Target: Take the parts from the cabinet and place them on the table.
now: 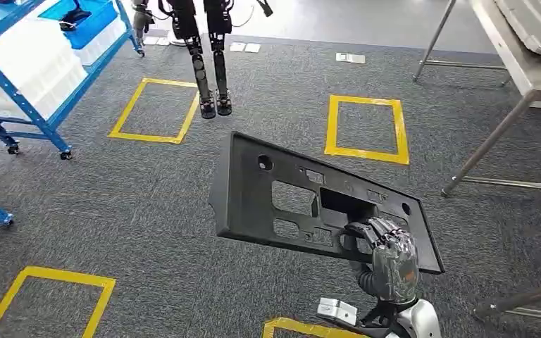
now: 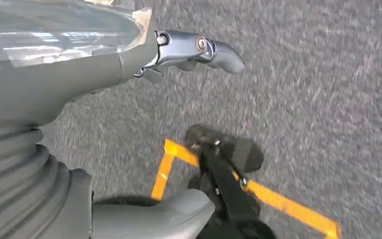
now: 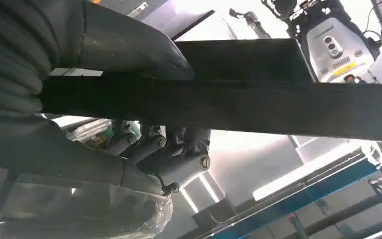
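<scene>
Room: grey carpet floor (image 1: 148, 204) open ahead; metal table (image 1: 528, 77) at right
Panel: black plastic part (image 1: 310, 204) held aloft (tilted); right hand (image 1: 389, 255) fingers clamped through its cutout
Left hand (image 2: 129, 64): fingers apart, holding nothing

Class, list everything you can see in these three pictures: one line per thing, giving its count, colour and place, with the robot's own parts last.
Panel part: one, black, with cut-outs, held above the carpet in the middle of the head view.
Floor squares: at least four, yellow tape outlines on the grey carpet.
Shelf cart: one, blue frame on wheels, upper left, with white boxes and a blue bin.
Metal table: one, grey, upper right, with a grey piece lying on it.
Second robot's legs: two, black, standing between the two far squares.
Right hand: one, dark grey, grips the panel's near edge.
Left hand: one, grey, over the carpet, holding nothing.
</scene>
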`<state>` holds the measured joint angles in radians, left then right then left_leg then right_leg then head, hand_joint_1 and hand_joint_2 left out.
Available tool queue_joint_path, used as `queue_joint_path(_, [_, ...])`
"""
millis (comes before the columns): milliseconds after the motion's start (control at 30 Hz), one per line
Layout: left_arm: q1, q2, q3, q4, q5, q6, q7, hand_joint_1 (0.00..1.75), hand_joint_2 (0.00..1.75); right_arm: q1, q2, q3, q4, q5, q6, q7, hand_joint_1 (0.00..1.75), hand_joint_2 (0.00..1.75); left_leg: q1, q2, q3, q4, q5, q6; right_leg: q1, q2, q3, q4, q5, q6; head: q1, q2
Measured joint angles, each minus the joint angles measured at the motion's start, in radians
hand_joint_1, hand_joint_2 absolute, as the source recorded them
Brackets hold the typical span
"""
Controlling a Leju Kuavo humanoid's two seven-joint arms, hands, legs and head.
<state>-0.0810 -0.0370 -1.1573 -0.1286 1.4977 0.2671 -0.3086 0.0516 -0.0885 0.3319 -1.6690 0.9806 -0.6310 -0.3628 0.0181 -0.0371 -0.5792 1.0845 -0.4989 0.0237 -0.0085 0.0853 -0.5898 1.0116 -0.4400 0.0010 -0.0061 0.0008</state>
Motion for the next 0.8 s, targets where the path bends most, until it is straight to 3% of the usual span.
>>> queue_joint_path(33, [0.000,0.002,0.012,0.001,0.000,-0.005,0.005,0.00,1.75,-0.004,-0.006,0.002,0.005,-0.018,0.000,-0.006,1.75,1.75,-0.001,-0.052,0.021,-0.051,0.007,0.013,-0.002,0.006,-0.001,0.000,0.001,0.001,0.002,0.000])
queue_joint_path(67, [0.000,0.001,0.020,0.000,0.000,-0.005,0.014,0.00,1.75,-0.009,-0.015,0.002,0.011,-0.033,-0.002,-0.014,1.75,1.75,-0.003,-0.042,0.025,-0.064,0.005,0.010,0.008,0.016,-0.005,0.002,0.001,0.003,0.003,0.000])
queue_joint_path(133, [0.002,0.002,0.030,0.000,0.000,0.003,0.032,0.00,1.75,-0.010,-0.032,0.002,0.022,-0.056,-0.003,-0.024,1.75,1.75,-0.014,-0.022,0.024,-0.063,0.006,0.013,-0.004,0.033,-0.012,-0.002,0.008,0.015,0.000,0.000])
queue_joint_path(167, [0.002,0.002,0.036,0.000,0.000,0.006,0.035,0.00,1.75,-0.010,-0.038,0.002,0.028,-0.060,-0.003,-0.027,1.75,1.75,-0.015,-0.012,0.027,-0.069,0.011,0.019,-0.003,0.043,-0.016,-0.007,0.012,0.024,0.000,0.000])
queue_joint_path(200, [0.002,-0.003,0.040,0.000,0.000,0.007,0.037,0.00,1.75,-0.010,-0.049,0.003,0.032,-0.062,-0.003,-0.029,1.75,1.75,0.000,0.006,0.036,-0.093,0.027,0.022,0.006,0.033,-0.025,0.003,0.011,0.026,0.003,0.000])
queue_joint_path(233, [0.001,-0.003,0.041,0.000,0.000,0.008,0.040,0.00,1.75,-0.009,-0.057,0.003,0.036,-0.062,-0.004,-0.029,1.75,1.75,-0.007,0.013,0.043,-0.102,0.030,0.023,0.005,-0.025,-0.039,0.028,-0.003,0.024,0.002,0.000])
queue_joint_path(267, [0.002,-0.003,0.042,0.000,0.000,0.008,0.045,0.00,1.75,-0.013,-0.061,0.005,0.038,-0.060,-0.004,-0.029,1.75,1.75,-0.007,0.027,0.042,-0.104,0.032,0.025,0.008,-0.054,-0.067,0.085,-0.035,0.019,0.011,0.000])
queue_joint_path(333, [0.007,-0.003,0.043,0.000,0.000,0.006,0.051,0.00,1.75,-0.012,-0.070,0.006,0.044,-0.060,-0.004,-0.030,1.75,1.75,-0.009,0.058,0.042,-0.103,0.031,0.026,0.001,-0.069,-0.146,0.247,-0.102,0.017,0.011,0.000])
queue_joint_path(367, [0.008,-0.002,0.043,0.000,-0.001,0.003,0.051,0.00,1.75,-0.008,-0.076,0.006,0.046,-0.059,-0.005,-0.029,1.75,1.75,-0.010,0.073,0.040,-0.103,0.030,0.026,-0.004,-0.070,-0.172,0.303,-0.116,0.024,0.011,0.000])
queue_joint_path(400, [0.008,-0.002,0.043,0.000,-0.001,-0.002,0.051,0.00,1.75,-0.002,-0.080,0.005,0.048,-0.058,-0.005,-0.028,1.75,1.75,-0.009,0.086,0.040,-0.103,0.029,0.024,-0.009,-0.073,-0.171,0.303,-0.110,0.035,0.011,0.000])
queue_joint_path(433, [0.008,-0.003,0.043,0.000,-0.001,-0.006,0.052,0.00,1.75,0.002,-0.083,0.005,0.049,-0.057,-0.005,-0.026,1.75,1.75,-0.008,0.097,0.041,-0.102,0.028,0.022,-0.015,-0.077,-0.147,0.262,-0.091,0.046,0.011,0.000])
queue_joint_path(467, [0.007,-0.003,0.042,0.000,-0.002,-0.009,0.055,0.00,1.75,0.004,-0.085,0.004,0.049,-0.057,-0.005,-0.025,1.75,1.75,-0.007,0.110,0.043,-0.102,0.025,0.017,-0.022,-0.089,-0.100,0.179,-0.060,0.060,0.012,0.000])
queue_joint_path(500, [0.007,-0.004,0.042,0.000,-0.003,-0.013,0.060,0.00,1.75,0.004,-0.087,0.004,0.049,-0.055,-0.005,-0.025,1.75,1.75,-0.005,0.122,0.047,-0.100,0.021,0.012,-0.028,-0.115,-0.042,0.079,-0.030,0.073,0.011,0.000])
queue_joint_path(533, [0.007,-0.003,0.041,0.000,-0.004,-0.014,0.067,0.00,1.75,0.003,-0.087,0.004,0.049,-0.055,-0.005,-0.025,1.75,1.75,-0.012,0.131,0.050,-0.097,0.016,0.003,-0.031,-0.168,0.000,0.009,-0.016,0.077,0.013,0.000])
queue_joint_path(567, [0.008,-0.001,0.040,0.000,-0.004,-0.014,0.072,0.00,1.75,-0.002,-0.088,0.004,0.049,-0.053,-0.005,-0.025,1.75,1.75,-0.018,0.143,0.047,-0.086,0.004,-0.008,-0.017,-0.176,0.007,-0.005,-0.012,0.068,0.017,0.000])
queue_joint_path(600, [0.007,0.000,0.038,0.000,-0.005,-0.013,0.078,0.00,1.75,-0.002,-0.088,0.004,0.049,-0.050,-0.005,-0.024,1.75,1.75,-0.018,0.152,0.051,-0.089,0.004,-0.011,-0.021,-0.156,0.004,-0.003,-0.009,0.054,0.008,0.000])
queue_joint_path(667, [0.001,0.000,0.035,0.000,-0.006,-0.013,0.086,0.00,1.75,0.001,-0.089,0.003,0.049,-0.043,-0.005,-0.021,1.75,1.75,-0.012,0.177,0.059,-0.090,0.002,-0.018,-0.013,-0.133,-0.003,-0.001,-0.010,0.045,0.005,0.000])
queue_joint_path(700, [-0.001,-0.001,0.034,0.000,-0.007,-0.013,0.086,0.00,1.75,0.002,-0.090,0.001,0.048,-0.041,-0.005,-0.017,1.75,1.75,-0.007,0.177,0.061,-0.080,-0.009,-0.025,-0.022,-0.120,0.001,-0.003,-0.006,0.034,0.004,0.000])
queue_joint_path(733, [-0.004,0.000,0.033,0.000,-0.007,-0.013,0.087,0.00,1.75,0.005,-0.089,-0.002,0.047,-0.038,-0.005,-0.015,1.75,1.75,0.001,0.117,0.050,-0.045,-0.033,-0.029,-0.025,-0.107,0.001,-0.004,-0.005,0.030,0.003,0.000])
queue_joint_path(767, [-0.004,-0.001,0.032,0.000,-0.007,-0.014,0.089,0.00,1.75,0.003,-0.090,-0.002,0.047,-0.038,-0.005,-0.013,1.75,1.75,0.001,0.073,0.029,0.007,-0.069,-0.029,-0.024,-0.100,0.001,-0.004,-0.004,0.019,0.002,0.000])
queue_joint_path(800, [-0.003,-0.001,0.030,0.000,-0.007,-0.014,0.093,0.00,1.75,0.000,-0.088,-0.002,0.046,-0.038,-0.005,-0.013,1.75,1.75,0.001,0.048,-0.006,0.089,-0.119,-0.029,-0.020,-0.088,0.000,-0.004,-0.003,0.009,0.000,0.000])
